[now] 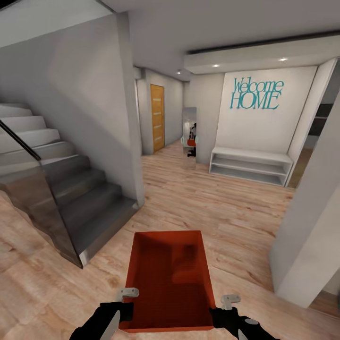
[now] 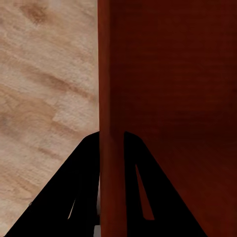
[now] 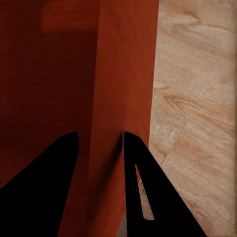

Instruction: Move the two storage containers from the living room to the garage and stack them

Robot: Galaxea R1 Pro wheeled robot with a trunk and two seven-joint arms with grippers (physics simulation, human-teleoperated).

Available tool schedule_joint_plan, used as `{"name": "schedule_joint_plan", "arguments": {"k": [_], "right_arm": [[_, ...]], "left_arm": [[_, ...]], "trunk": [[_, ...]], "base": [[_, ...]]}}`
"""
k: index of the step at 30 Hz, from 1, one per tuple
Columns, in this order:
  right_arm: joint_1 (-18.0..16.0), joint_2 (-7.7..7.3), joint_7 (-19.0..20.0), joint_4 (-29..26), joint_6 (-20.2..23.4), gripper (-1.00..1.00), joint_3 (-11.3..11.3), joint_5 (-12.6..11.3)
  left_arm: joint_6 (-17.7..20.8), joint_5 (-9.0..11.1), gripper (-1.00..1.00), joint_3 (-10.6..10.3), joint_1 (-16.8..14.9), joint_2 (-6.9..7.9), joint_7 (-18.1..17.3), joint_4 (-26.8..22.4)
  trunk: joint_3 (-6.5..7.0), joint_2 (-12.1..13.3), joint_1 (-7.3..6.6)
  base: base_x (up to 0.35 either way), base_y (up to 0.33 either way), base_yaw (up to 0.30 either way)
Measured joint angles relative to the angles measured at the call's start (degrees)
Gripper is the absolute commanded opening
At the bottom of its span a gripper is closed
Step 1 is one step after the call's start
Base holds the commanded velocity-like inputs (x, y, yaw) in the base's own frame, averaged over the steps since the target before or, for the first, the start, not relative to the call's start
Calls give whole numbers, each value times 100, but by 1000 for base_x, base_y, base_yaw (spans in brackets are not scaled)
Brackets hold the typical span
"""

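Carrying goes best with the storage container [image 1: 167, 283], low in the frame's centre, kept level and both grips equal while rolling over the wood floor [image 1: 226, 208]. Left gripper [image 2: 111, 148] pinches its left wall, right gripper [image 3: 98, 148] its right wall. Its red-orange hollow looks empty. Stairs [image 1: 56, 189] rise at left.

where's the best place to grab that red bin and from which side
By its two long thin side walls near the near end, one gripper per side, from above. The storage container is open-topped, so fingers can straddle a wall, as the left gripper and right gripper do now.
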Motion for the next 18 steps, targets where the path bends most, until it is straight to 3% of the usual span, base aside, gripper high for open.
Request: {"name": "schedule_joint_plan", "arguments": {"k": [11, 14, 18], "right_arm": [[-1, 14, -27, 2, 2, -100, 12, -3], [-2, 50, -73, 12, -1, -100, 34, -14], [-2, 48, -71, 14, -3, -100, 34, -14]], "left_arm": [[7, -9, -100, 31, 1, 1, 2, 1], [26, -120, -100, 152, 1, 6, -65, 2], [27, -116, -100, 144, 1, 6, -62, 2]], "trunk": [[0, 0, 0], [0, 0, 0], [0, 0, 0]], "base": [[328, -99, 0], [328, -94, 0], [328, -92, 0]]}}
